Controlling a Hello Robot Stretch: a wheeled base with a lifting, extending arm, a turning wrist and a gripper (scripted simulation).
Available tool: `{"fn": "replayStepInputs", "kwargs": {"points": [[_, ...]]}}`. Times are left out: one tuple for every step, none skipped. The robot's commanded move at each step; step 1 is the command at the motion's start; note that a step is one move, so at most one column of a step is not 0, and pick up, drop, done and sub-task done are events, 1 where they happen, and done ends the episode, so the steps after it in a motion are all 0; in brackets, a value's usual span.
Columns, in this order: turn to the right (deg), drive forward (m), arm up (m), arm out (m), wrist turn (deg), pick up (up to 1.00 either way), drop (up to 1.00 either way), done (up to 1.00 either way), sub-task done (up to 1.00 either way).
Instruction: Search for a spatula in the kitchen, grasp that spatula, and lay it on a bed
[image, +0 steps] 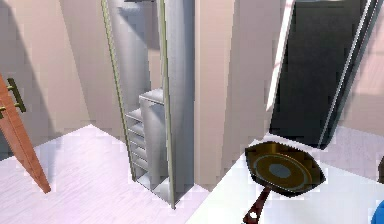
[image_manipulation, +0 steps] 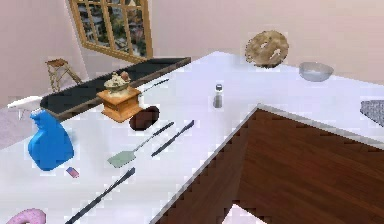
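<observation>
A spatula (image_manipulation: 137, 148) lies flat on the white countertop (image_manipulation: 250, 95) in the arm side view, left of the middle. Its pale green-grey blade points toward the picture's lower left and its thin dark handle runs up to the right. A second dark, thin utensil (image_manipulation: 172, 138) lies just right of it, almost parallel. A longer dark utensil (image_manipulation: 100, 196) lies nearer the counter's lower left.
Around the spatula stand a blue spray bottle (image_manipulation: 48, 141), a wooden grinder (image_manipulation: 120, 99), a dark brown lump (image_manipulation: 145, 120) and a shaker (image_manipulation: 218, 96). Farther off are a round loaf (image_manipulation: 266, 47) and a metal bowl (image_manipulation: 316, 71). Ahead are a frying pan (image: 283, 168), a dark fridge (image: 320, 70) and a tall open cupboard (image: 150, 110).
</observation>
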Motion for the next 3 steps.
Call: {"fn": "replayStepInputs", "kwargs": {"points": [[0.0,0.0,0.5,0.0,0.0,0.0,0.0,0.0,0.0],[0.0,0.0,0.38,0.0,0.0,0.0,0.0,0.0,0.0],[0.0,0.0,0.0,0.3,0.0,0.0,0.0,0.0,0.0]]}}
